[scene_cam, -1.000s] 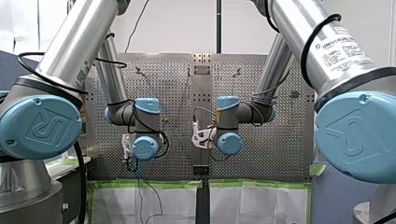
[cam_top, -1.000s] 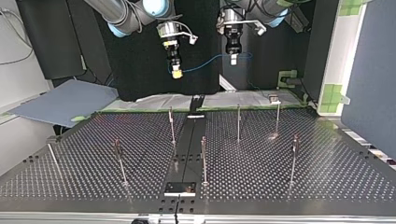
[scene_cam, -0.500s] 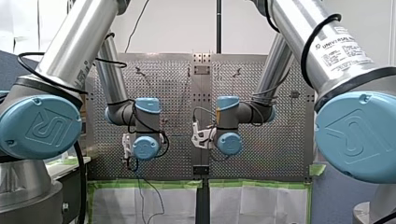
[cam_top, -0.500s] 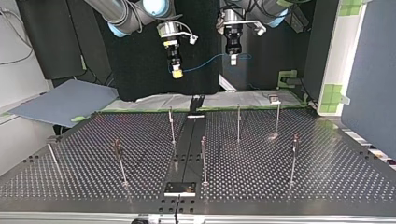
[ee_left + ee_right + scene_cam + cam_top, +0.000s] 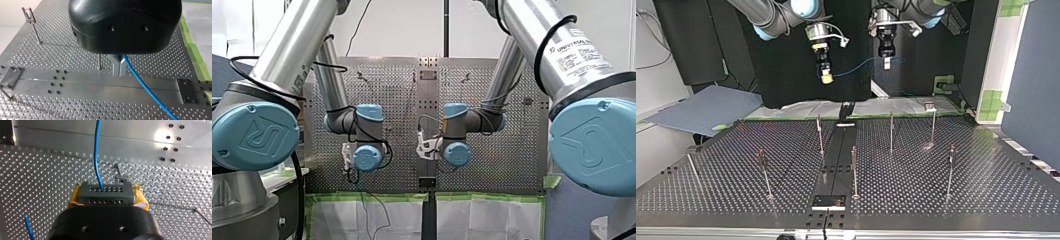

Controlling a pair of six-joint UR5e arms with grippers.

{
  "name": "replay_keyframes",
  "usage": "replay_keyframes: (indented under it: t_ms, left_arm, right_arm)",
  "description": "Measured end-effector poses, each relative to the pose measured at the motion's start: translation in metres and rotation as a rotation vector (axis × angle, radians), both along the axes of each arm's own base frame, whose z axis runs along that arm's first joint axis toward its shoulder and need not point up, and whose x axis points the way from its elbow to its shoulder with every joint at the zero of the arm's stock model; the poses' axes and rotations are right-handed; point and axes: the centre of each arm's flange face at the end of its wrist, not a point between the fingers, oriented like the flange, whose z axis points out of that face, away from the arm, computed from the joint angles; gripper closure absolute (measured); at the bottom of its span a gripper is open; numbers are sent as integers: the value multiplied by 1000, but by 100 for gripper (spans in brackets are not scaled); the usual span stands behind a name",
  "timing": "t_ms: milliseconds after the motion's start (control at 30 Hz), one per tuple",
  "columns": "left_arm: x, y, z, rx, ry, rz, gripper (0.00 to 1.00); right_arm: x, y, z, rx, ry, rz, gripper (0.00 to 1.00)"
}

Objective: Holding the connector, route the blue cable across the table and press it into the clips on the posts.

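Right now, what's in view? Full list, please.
cable: one, blue, runs from the connector to my left hand
connector: one, grey, held in my right hand
posts: seven in the top view, thin metal, spread over the table
table: one, grey, perforated
tape: green, along the table's near edge in the front view
board: one, blue-grey, beside the table at the top view's left
right hand: yellow pads, shut on the connector
left hand: black, metal fingers, shut on the cable
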Motion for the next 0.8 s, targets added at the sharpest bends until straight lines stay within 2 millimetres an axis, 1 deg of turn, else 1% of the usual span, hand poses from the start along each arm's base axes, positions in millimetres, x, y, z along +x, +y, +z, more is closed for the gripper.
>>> replay_keyframes:
  t_ms: [200, 333, 433, 533, 800]
  left_arm:
    - [-3, 3, 13, -13, -7, 17, 100]
    - [-3, 3, 18, -19, -16, 18, 100]
    - [-3, 3, 19, -20, -17, 18, 100]
    - [-3, 3, 19, -20, -17, 18, 100]
    - [-2, 3, 18, -16, -14, 19, 100]
  right_arm:
    - [7, -4, -17, 29, 48, -18, 100]
    - [4, -1, -39, 76, 100, -20, 100]
    - [1, 1, -48, 102, 129, -20, 100]
    - [-1, 4, -52, 124, 153, -20, 100]
    - [-6, 9, -57, 167, 198, -19, 100]
